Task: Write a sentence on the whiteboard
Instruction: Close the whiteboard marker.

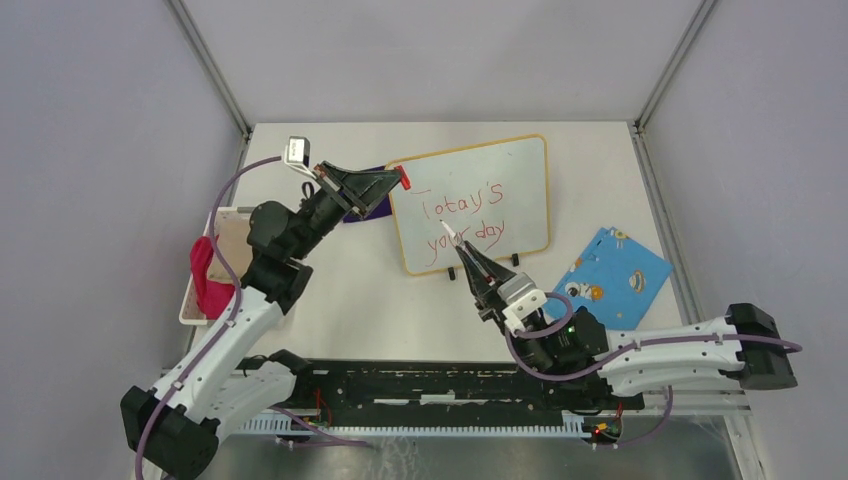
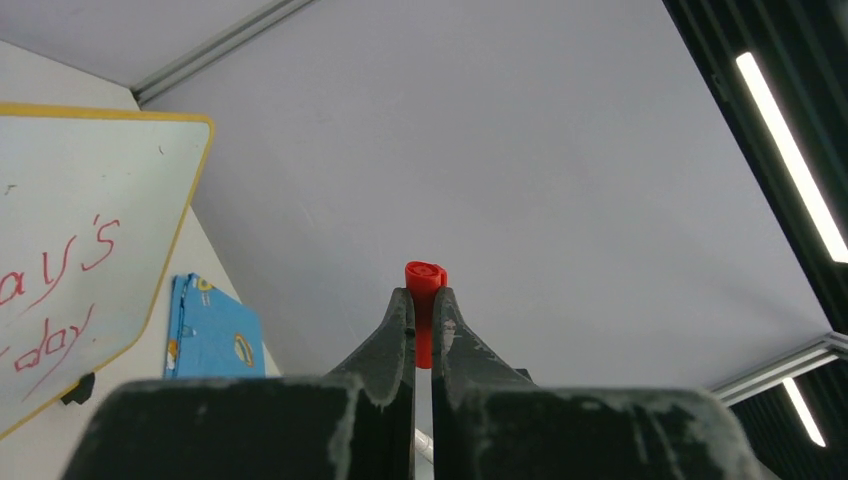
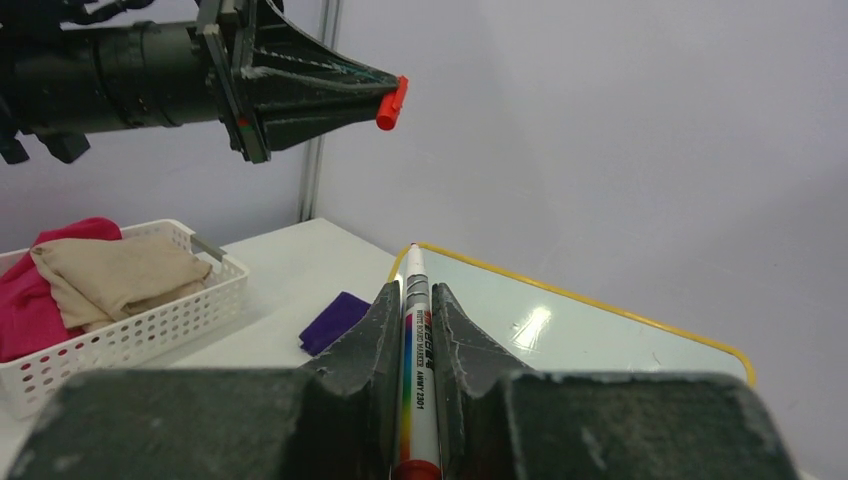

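Whiteboard (image 1: pixel 520 165) on white table (image 1: pixel 350 300), grey walls (image 1: pixel 440 50) around.

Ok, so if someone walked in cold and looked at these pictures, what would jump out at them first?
The whiteboard in the middle of the table, with the red sentence "Totay's your day" across it. At its near edge the right pincer is shut on a marker aimed slightly upward, while the left pincer holds a red cap by the board's far left corner. A blue patterned cloth lies to the right.
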Tool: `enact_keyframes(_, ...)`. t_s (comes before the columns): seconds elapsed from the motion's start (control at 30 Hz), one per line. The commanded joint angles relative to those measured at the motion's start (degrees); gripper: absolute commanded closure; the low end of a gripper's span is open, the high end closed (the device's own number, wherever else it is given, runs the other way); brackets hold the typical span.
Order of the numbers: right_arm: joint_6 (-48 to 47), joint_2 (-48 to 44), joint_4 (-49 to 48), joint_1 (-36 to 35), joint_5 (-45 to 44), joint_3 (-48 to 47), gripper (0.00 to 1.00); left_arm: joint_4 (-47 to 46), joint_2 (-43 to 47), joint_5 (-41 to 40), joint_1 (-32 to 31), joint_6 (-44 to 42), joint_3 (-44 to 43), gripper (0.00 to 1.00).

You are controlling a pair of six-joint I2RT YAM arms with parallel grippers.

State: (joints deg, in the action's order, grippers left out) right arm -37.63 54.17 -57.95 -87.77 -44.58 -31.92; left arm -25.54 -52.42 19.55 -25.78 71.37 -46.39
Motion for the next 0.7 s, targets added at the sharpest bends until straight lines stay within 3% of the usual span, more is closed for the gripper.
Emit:
enact_keyframes(0.0,-4.9,2.8,-14.4,-1.7,-1.0,-1.1,1.00,-5.8,-0.3,-0.7,-1.5,5.8,0.5,0.98)
enact_keyframes(0.67,-5.8,8.3,-20.8,-1.8,-0.6,-6.3,1.00,-8.1,-0.8,-6.0,-6.1,9.2,0.2,0.98)
